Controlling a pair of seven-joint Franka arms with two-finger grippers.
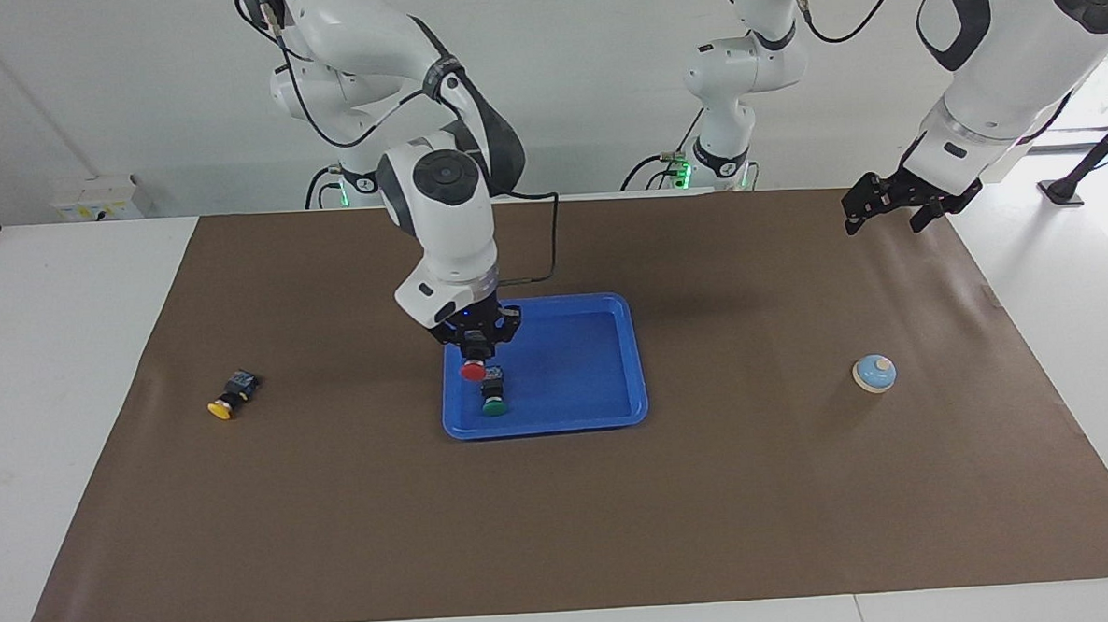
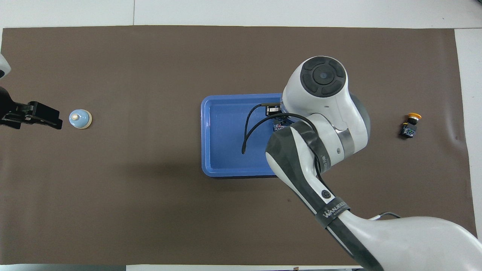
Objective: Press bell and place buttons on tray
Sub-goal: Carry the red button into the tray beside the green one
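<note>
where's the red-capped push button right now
In the facing view the red-capped push button hangs in the right gripper, over the bright blue plastic tray, close to the green-capped button lying in it.

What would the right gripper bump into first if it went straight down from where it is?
Probably the green button in the blue tray. The right gripper holds the red button over it.
</note>
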